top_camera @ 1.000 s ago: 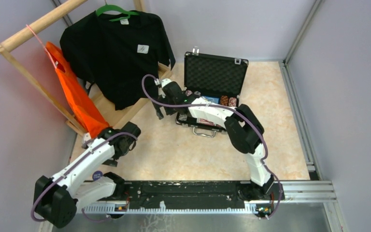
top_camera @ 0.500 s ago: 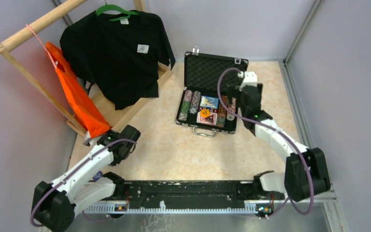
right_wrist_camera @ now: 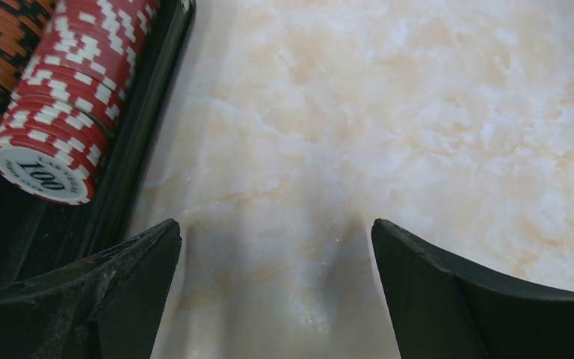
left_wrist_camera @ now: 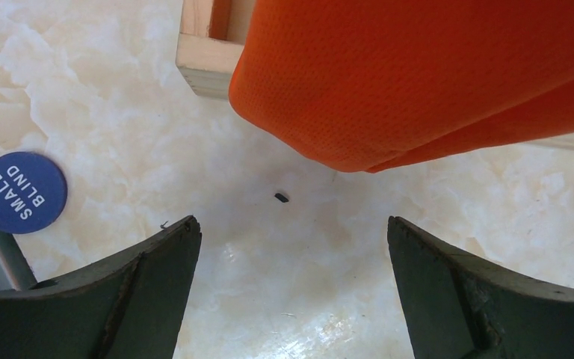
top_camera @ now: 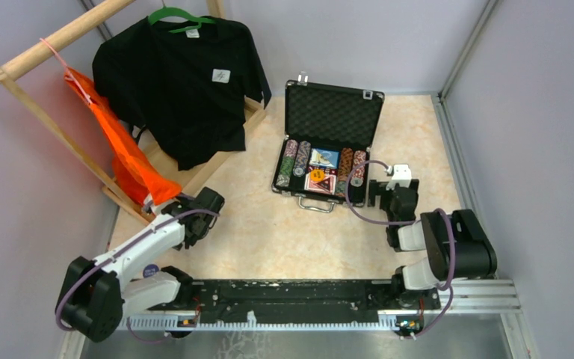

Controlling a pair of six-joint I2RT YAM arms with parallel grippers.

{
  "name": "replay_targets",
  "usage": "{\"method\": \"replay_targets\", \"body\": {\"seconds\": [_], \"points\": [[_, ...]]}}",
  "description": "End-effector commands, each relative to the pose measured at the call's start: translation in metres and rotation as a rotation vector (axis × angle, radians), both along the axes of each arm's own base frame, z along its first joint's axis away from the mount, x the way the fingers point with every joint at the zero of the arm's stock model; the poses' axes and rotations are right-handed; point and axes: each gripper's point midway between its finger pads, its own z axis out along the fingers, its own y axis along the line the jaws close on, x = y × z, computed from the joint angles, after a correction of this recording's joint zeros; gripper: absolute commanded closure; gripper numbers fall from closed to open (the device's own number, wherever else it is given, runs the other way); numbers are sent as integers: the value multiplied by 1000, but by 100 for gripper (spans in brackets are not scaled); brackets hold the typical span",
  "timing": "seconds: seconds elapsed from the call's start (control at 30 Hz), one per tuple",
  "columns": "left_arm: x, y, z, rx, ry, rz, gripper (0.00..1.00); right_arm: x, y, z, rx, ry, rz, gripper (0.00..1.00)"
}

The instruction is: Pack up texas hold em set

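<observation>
The table top looked like polished cream marble, smooth and faintly glossy. The orange bag was thin, matt cloth with a fine pinhole weave. The rack beside it was bare pale wood. The blue token seemed smooth plastic, and the red chips had a slight sheen. The case lid was lined with dimpled black foam, and its latches were bright metal. The fingers of the left gripper were dark, matt and scuffed.
</observation>
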Motion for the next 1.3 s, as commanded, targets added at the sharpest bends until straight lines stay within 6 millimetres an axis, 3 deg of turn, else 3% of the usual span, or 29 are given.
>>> {"method": "replay_targets", "body": {"seconds": [0.0, 0.37, 0.53, 0.63, 0.73, 0.87, 0.93, 1.03, 1.13, 1.27], "points": [[8, -4, 5, -13, -4, 37, 1, 30, 11, 76, 32, -335, 60, 1], [12, -11, 4, -46, 9, 55, 1, 31, 10, 76, 37, -340, 47, 1], [13, -20, -3, -55, 98, 70, 1, 31, 9, 77, 37, -342, 44, 1], [16, -31, -5, -85, 155, 135, 1, 31, 9, 76, 37, -342, 46, 1], [8, -20, 1, -23, 178, 231, 1, 31, 9, 77, 38, -344, 45, 1], [7, -28, 2, -114, 118, 353, 1, 31, 9, 77, 38, -343, 46, 1], [18, -31, 9, -99, 119, 329, 1, 31, 9, 76, 38, -342, 46, 1], [23, -32, 14, -40, 248, 347, 1, 31, 9, 77, 37, -343, 46, 1], [31, -27, -3, -13, 434, 347, 0, 31, 9, 77, 38, -343, 44, 1], [11, -18, -10, -20, 431, 420, 0, 31, 9, 76, 37, -342, 42, 1]]}}
